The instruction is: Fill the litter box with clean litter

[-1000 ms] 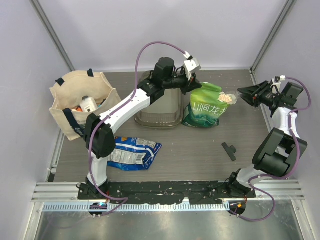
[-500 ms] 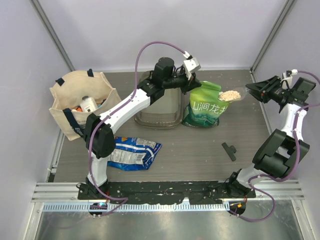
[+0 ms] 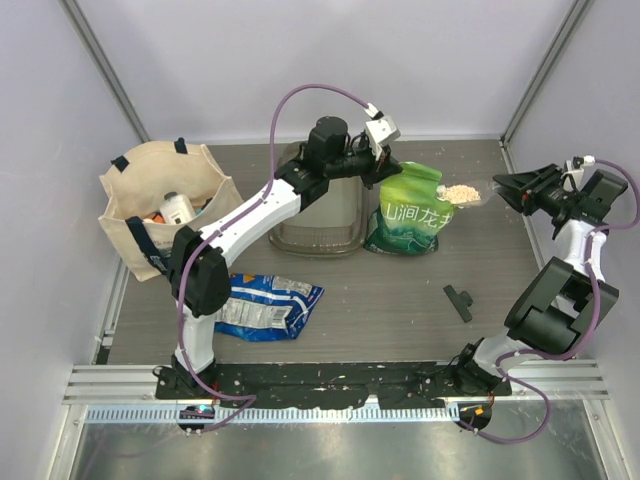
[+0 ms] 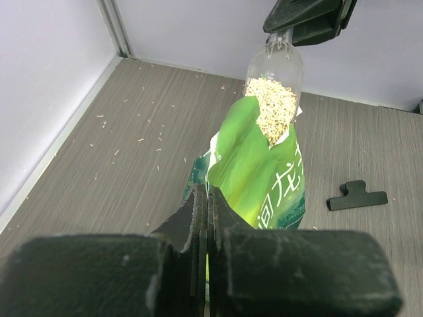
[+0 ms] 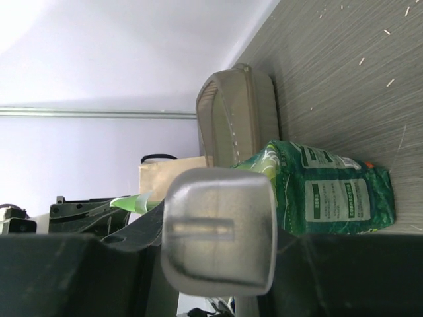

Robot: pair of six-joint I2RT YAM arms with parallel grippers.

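Litter (image 3: 460,190): loose, spill-prone; keep scoop (image 4: 277,58) level. Right gripper (image 3: 502,188) clamps scoop handle; left gripper (image 4: 205,203) pinches bag (image 4: 258,172) rim.

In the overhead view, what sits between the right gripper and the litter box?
The green bag stands between the right gripper and the litter box, in the top view; the gripper's loaded scoop hangs by its mouth.
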